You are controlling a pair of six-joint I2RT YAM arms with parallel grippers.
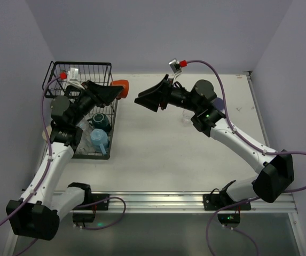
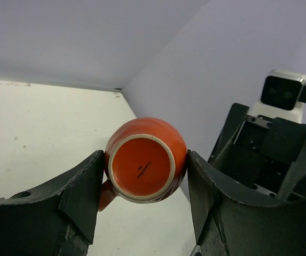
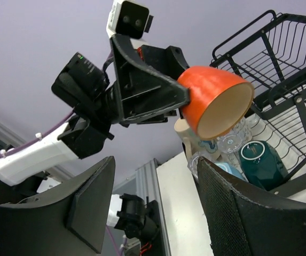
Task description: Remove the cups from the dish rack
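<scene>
One orange mug (image 2: pixel 144 160) sideways within the left gripper (image 2: pixel 146 178).

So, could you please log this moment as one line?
left hand: shut on orange cup beside rack | right hand: open, facing cup, apart | rack: teal mug, blue mug inside

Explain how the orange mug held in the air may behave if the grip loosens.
The orange mug looks glazed and rounded, so it may slip from the left gripper. It seems rigid ceramic, probably breakable if dropped. Laid sideways it could roll.
</scene>
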